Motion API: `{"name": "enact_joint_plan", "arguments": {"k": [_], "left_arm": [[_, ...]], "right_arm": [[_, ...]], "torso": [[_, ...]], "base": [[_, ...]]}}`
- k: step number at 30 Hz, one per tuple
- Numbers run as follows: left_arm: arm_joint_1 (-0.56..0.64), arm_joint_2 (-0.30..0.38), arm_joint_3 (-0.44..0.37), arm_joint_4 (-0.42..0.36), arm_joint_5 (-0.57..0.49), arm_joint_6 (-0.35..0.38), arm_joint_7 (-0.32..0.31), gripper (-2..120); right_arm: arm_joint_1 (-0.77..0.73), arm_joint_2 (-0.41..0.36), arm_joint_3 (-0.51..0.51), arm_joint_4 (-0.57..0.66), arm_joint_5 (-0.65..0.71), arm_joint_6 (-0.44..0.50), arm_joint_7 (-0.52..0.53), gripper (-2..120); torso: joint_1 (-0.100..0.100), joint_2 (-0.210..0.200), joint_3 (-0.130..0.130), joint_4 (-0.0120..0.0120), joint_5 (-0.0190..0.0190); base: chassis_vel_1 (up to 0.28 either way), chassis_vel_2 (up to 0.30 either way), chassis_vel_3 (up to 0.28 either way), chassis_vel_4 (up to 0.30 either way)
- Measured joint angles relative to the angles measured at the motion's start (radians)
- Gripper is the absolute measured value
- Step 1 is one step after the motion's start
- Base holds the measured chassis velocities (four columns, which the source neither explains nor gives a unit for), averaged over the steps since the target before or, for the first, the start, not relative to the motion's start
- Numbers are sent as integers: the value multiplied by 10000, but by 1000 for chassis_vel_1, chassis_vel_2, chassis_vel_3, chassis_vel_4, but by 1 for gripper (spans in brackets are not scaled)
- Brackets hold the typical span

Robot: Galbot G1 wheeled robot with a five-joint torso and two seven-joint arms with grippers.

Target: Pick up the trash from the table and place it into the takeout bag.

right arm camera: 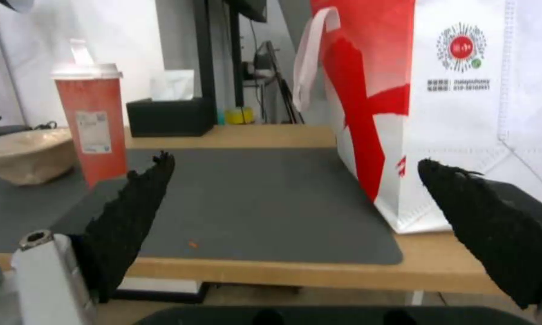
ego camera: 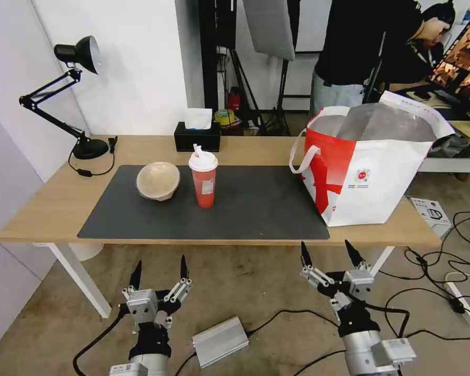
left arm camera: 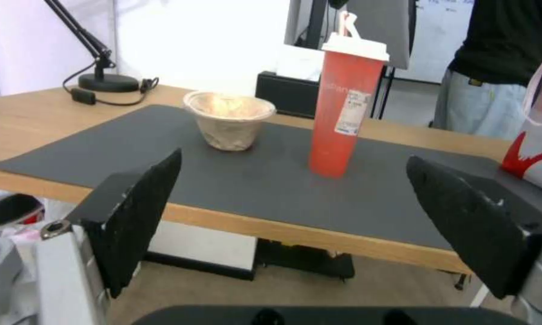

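- Nearest to you in the head view, low in the frame, sit both tools: the left tool (ego camera: 160, 271) at lower left and the right tool (ego camera: 329, 254) at lower right, each below the near edge of the surface (ego camera: 52, 206) and over the floor.
- Your left tool has its fingers spread apart, holding nothing; your right tool is likewise spread and holds nothing.
- On the dark grey mat (ego camera: 256, 203), left of centre, you see the beige paper bowl (ego camera: 157, 180) sitting upright with its opening facing up.
- Just to its right stands the red drink cup (ego camera: 203, 177), upright, white lid on, apart from the bowl.
- At the right of the frame the takeout bag (ego camera: 371, 167) stands open on the surface, its near corner on the mat's right end and its foil lining showing.
- Behind the cup, at the far edge, you have a black tissue box (ego camera: 197, 137); a black desk lamp (ego camera: 73, 94) stands at upper left.
- A small red speck (ego camera: 261, 234) lies on the mat near its front edge.
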Motion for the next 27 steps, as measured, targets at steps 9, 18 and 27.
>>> {"name": "enact_joint_plan", "arguments": {"k": [9, 18, 27], "left_arm": [[1, 10, -9, -3, 0, -9, 1, 100], [4, 5, -34, -10, -6, -19, 3, 100], [0, 13, -48, -2, -32, -25, 4, 100]], "right_arm": [[-78, 72, -71, -26, -30, -124, 91, 100], [-89, 173, -128, -140, -31, -166, 105, 100], [-33, 224, -134, -320, -290, 1, 46, 100]], "torso": [[0, 0, 0, 1, 0], [0, 0, 0, 0, 0], [0, 0, 1, 1, 0]], "base": [[0, 0, 0, 0], [0, 0, 0, 0], [0, 0, 0, 0]]}}
